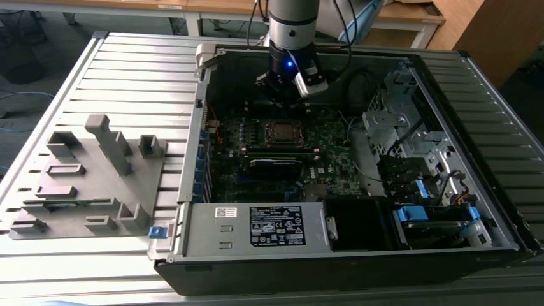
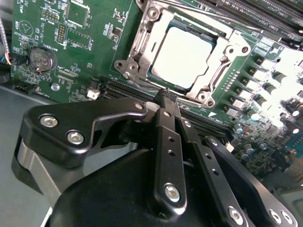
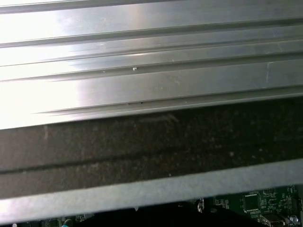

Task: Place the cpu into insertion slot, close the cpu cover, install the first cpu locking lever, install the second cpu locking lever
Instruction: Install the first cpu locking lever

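Note:
The cpu (image 2: 182, 56), a pale square chip, lies flat in the insertion slot (image 1: 283, 132) in the middle of the green motherboard. The silvery cpu cover (image 2: 142, 45) lies down around it, and the chip's face shows through the cover's window. A thin metal lever rod (image 2: 213, 19) runs along the socket's far side. My gripper (image 2: 166, 94) is shut with nothing between its black fingers. Its tips hover just off the socket's near edge. In the exterior view the gripper (image 1: 281, 99) hangs inside the open case, a little behind the socket.
The case walls (image 1: 200, 127) surround the board. A power supply (image 1: 255, 226) sits at the front, drive cages (image 1: 408, 140) on the exterior view's right, and a black card (image 1: 276, 164) just in front of the socket. A grey fixture (image 1: 93, 178) stands on the ribbed table (image 3: 142, 85).

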`<state>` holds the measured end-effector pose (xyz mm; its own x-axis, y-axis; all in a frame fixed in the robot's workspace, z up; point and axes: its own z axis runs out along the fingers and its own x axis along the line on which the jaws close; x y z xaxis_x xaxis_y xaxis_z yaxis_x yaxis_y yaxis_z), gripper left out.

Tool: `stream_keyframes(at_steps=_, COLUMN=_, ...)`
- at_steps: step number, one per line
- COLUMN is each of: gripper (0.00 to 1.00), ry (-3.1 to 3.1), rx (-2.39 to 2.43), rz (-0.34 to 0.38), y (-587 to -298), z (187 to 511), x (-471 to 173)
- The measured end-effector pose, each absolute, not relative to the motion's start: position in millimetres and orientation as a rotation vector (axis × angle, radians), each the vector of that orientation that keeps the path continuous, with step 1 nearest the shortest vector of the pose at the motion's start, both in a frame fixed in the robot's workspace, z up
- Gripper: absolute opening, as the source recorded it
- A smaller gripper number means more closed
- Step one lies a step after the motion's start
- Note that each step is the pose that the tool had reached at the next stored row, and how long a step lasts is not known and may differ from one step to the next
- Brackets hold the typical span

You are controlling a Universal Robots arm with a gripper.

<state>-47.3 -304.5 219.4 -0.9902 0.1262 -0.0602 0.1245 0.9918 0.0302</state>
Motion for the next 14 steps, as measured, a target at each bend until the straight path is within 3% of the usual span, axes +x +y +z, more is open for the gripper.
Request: stream_keyframes(at_steps=14, gripper=0.11, ry=3.091, rx=0.195, rz=0.039, y=-309.3, z=219.3, x=-46.8)
